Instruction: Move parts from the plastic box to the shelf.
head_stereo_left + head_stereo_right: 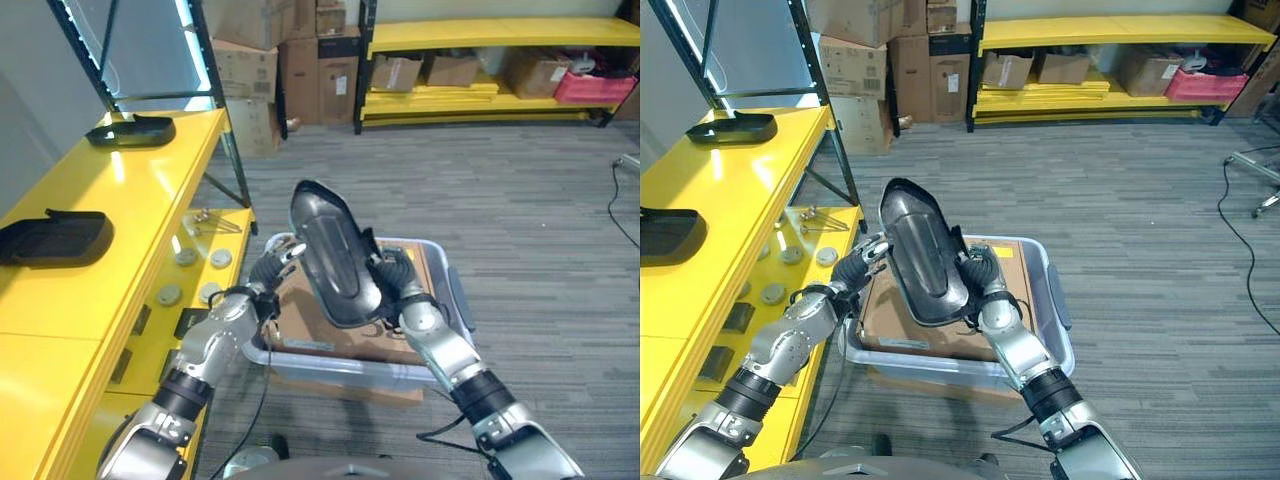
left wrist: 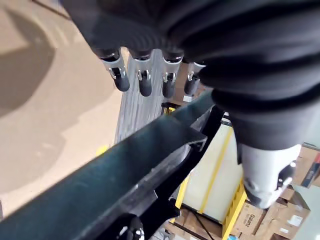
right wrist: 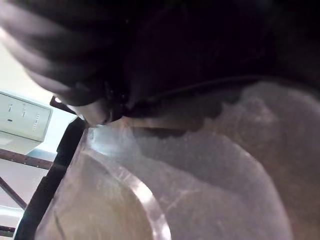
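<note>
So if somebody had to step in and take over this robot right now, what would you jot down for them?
Left hand: fingers straight, just off the left edge of the dark part.
Right hand: against the part's right side; its fingers are closed on the edge, gripping it.
The part is lifted by the right hand alone, tilted up, above the plastic box, which sits on the floor with cardboard inside.
Done: two similar dark parts already lie on the yellow shelf to the robot's left.
Left: carry this part over to the shelf and set it down.
</note>
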Robot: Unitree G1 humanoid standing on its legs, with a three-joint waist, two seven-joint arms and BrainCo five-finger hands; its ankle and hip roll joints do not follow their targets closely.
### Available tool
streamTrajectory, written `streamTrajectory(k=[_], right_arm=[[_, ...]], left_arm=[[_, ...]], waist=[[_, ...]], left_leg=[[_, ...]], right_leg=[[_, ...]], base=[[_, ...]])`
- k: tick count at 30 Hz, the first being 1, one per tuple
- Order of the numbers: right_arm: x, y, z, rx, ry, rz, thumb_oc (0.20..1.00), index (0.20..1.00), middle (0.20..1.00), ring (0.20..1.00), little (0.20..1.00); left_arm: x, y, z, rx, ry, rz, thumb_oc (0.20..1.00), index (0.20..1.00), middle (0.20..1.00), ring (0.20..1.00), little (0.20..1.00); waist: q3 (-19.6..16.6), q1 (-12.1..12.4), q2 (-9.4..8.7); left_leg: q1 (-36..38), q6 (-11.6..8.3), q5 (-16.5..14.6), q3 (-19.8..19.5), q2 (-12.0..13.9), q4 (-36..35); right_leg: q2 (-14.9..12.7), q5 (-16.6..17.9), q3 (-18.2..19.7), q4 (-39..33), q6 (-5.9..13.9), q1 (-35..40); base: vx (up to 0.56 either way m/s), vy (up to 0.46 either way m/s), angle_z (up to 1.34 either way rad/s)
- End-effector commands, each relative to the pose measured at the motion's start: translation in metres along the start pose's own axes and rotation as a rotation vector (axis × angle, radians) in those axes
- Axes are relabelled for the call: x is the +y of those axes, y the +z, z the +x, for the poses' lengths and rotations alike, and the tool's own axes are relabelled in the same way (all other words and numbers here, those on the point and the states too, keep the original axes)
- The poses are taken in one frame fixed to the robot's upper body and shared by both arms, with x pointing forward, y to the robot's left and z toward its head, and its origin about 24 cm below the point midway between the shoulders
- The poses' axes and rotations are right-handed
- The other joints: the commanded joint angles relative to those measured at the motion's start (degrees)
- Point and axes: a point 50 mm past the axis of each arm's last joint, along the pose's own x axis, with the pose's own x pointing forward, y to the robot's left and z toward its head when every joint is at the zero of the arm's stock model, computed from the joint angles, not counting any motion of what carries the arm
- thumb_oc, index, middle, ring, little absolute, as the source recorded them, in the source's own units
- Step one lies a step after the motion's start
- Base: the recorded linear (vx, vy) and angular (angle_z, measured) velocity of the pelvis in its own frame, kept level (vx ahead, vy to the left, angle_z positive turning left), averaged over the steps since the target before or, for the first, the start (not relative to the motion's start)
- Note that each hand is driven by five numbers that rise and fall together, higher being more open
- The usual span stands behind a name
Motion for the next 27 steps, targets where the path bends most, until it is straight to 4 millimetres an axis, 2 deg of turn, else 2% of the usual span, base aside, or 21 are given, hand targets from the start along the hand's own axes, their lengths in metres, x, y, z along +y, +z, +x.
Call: streamTrajectory(k=[1,4,8,20,27], right_arm=[[-0.012,0.053,0.016,-0.186,-0.076,0.055,0.200,0.200,0.200,0.200,0.200],[-0.018,0.050,0.016,-0.177,-0.104,0.058,0.200,0.200,0.200,0.200,0.200],[-0.020,0.048,0.017,-0.178,-0.117,0.061,0.200,0.200,0.200,0.200,0.200],[-0.009,0.049,0.017,-0.197,-0.073,0.069,0.200,0.200,0.200,0.200,0.200],[-0.007,0.049,0.016,-0.198,-0.067,0.074,0.200,0.200,0.200,0.200,0.200]], left_arm=[[0.015,0.049,0.007,-0.243,0.110,0.081,1.000,1.000,1.000,1.000,1.000],[0.037,0.059,0.001,-0.263,0.141,0.090,1.000,1.000,1.000,1.000,1.000],[0.042,0.057,0.001,-0.227,0.113,0.087,1.000,1.000,1.000,1.000,1.000],[0.001,0.013,0.015,0.009,-0.061,0.076,1.000,1.000,1.000,1.000,1.000],[-0.009,0.003,0.016,0.068,-0.083,0.106,1.000,1.000,1.000,1.000,1.000]], waist=[[-1.9,2.1,-0.53],[-1.9,2.8,-0.28],[-2.0,3.3,-0.06],[-1.8,2.4,-0.16],[-1.9,1.9,-0.26]], left_leg=[[0.5,-1.12,-4.9,3.0,1.5,1.0],[0.3,-1.10,-4.9,2.7,1.5,1.3],[0.4,-1.37,-5.5,1.8,1.4,1.4],[0.8,-0.99,-5.8,1.9,1.0,1.2],[0.9,-1.00,-5.8,2.4,1.0,1.2]], right_leg=[[-2.0,-5.4,-1.1,2.0,4.34,0.3],[-2.1,-5.4,-1.6,2.0,4.20,0.4],[-2.2,-6.2,-1.5,2.3,4.53,0.8],[-1.9,-6.3,-1.3,2.6,4.41,0.7],[-1.9,-6.2,-1.2,2.5,4.47,0.6]], base=[[0.00,0.000,0.00],[0.00,0.000,0.00],[0.03,0.006,0.04],[0.01,0.001,0.01],[0.00,0.000,-0.02]])
